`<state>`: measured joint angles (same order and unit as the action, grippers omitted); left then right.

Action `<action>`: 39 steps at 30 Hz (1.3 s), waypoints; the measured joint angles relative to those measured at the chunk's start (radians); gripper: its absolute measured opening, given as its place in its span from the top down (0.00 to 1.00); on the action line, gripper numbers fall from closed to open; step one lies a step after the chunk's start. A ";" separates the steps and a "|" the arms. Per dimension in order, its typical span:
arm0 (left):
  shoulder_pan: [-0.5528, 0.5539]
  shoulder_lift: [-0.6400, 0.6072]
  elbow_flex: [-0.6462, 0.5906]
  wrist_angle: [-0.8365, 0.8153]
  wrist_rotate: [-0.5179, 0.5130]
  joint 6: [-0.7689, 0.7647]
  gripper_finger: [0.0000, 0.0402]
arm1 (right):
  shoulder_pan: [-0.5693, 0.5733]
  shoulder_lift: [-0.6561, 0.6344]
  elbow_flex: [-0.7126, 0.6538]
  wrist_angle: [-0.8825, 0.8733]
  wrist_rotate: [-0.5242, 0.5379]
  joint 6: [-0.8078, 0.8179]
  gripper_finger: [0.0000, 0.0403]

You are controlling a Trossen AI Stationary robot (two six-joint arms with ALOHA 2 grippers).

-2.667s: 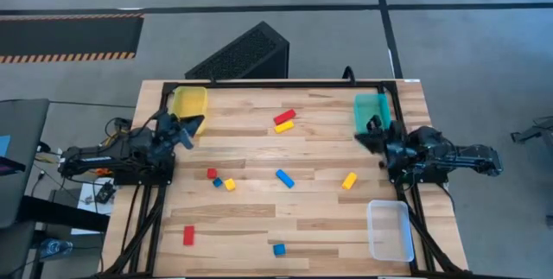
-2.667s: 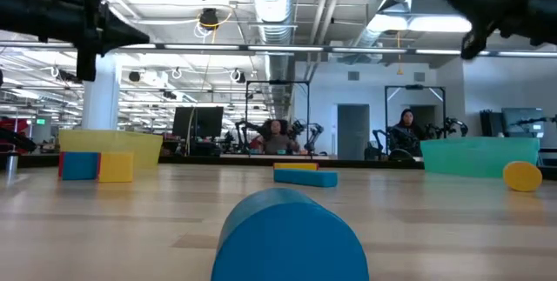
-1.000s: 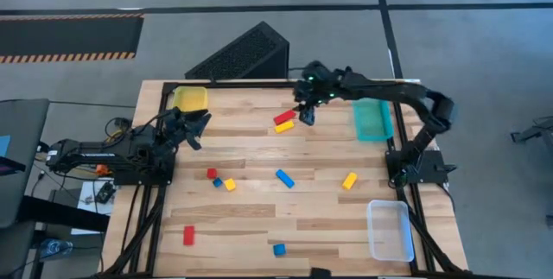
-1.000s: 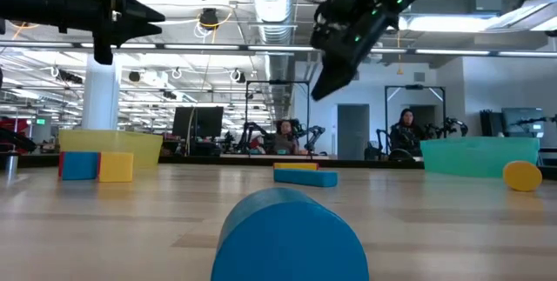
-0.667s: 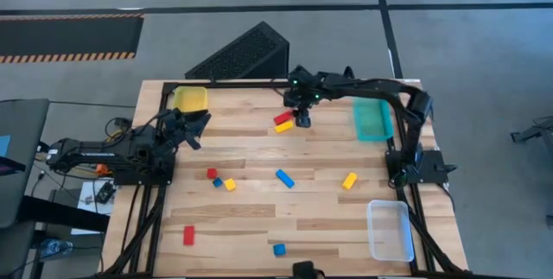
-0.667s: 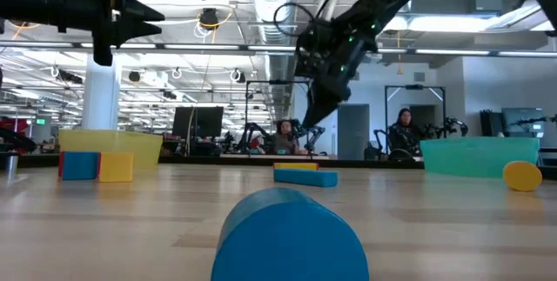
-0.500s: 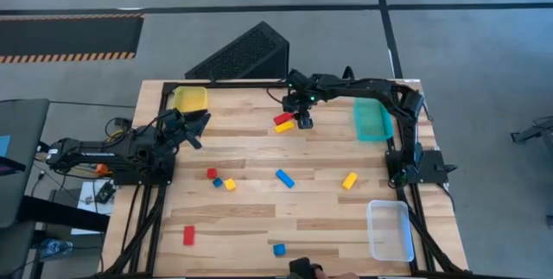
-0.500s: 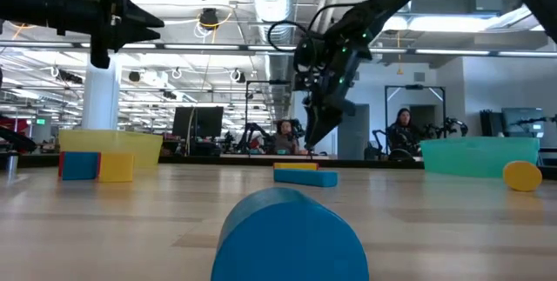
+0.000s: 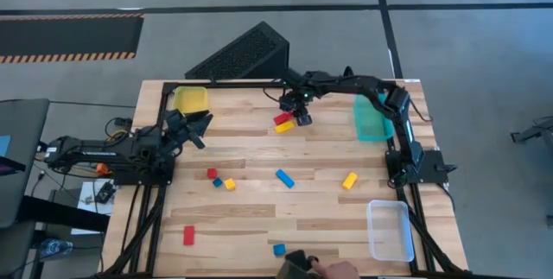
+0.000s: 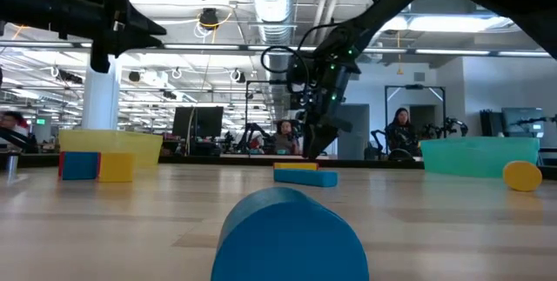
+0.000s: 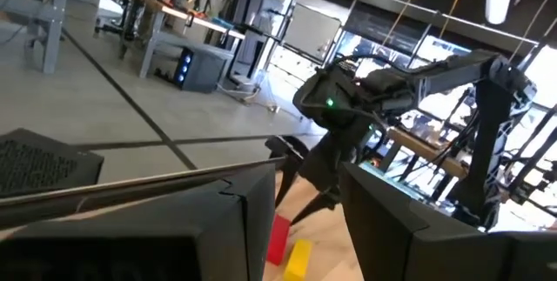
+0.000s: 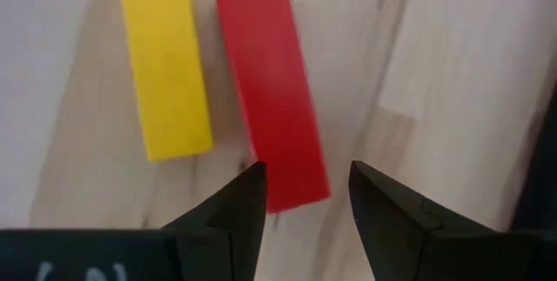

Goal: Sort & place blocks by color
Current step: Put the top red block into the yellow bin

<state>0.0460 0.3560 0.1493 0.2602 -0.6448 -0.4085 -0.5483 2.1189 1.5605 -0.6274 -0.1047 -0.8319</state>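
While right pincer (image 12: 300, 196) hangs released, red bar (image 12: 271, 95) just beyond its fingertips, yellow bar (image 12: 165, 63) alongside

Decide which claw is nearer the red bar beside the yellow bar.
Right. The right claw hangs open just over the red bar's end. The left claw waits at the table's left edge, near the yellow tray.
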 joint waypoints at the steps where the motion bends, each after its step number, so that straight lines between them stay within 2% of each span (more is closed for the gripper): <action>1: 0.000 0.007 0.000 0.000 0.001 -0.004 0.70 | -0.004 0.000 0.000 -0.002 0.001 -0.001 0.54; 9: 0.000 0.059 0.000 0.000 0.003 -0.026 0.70 | -0.039 0.000 0.000 -0.012 -0.079 -0.008 0.56; 15: 0.000 0.079 0.000 0.028 0.046 -0.022 0.70 | -0.033 -0.002 -0.010 0.003 -0.102 0.013 0.55; 26: 0.000 0.121 0.000 0.042 0.047 -0.066 0.68 | -0.020 0.010 -0.049 0.057 -0.103 0.010 0.50; 33: -0.001 0.177 0.000 0.042 0.074 -0.153 0.68 | -0.017 0.037 -0.041 0.033 -0.095 0.016 0.54; 39: -0.002 0.233 0.000 0.041 0.142 -0.213 0.68 | -0.016 0.040 -0.042 0.034 -0.073 0.020 0.61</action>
<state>0.0444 0.5892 0.1493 0.3014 -0.5030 -0.6218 -0.5643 2.1590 1.5185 -0.5935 -0.1776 -0.8124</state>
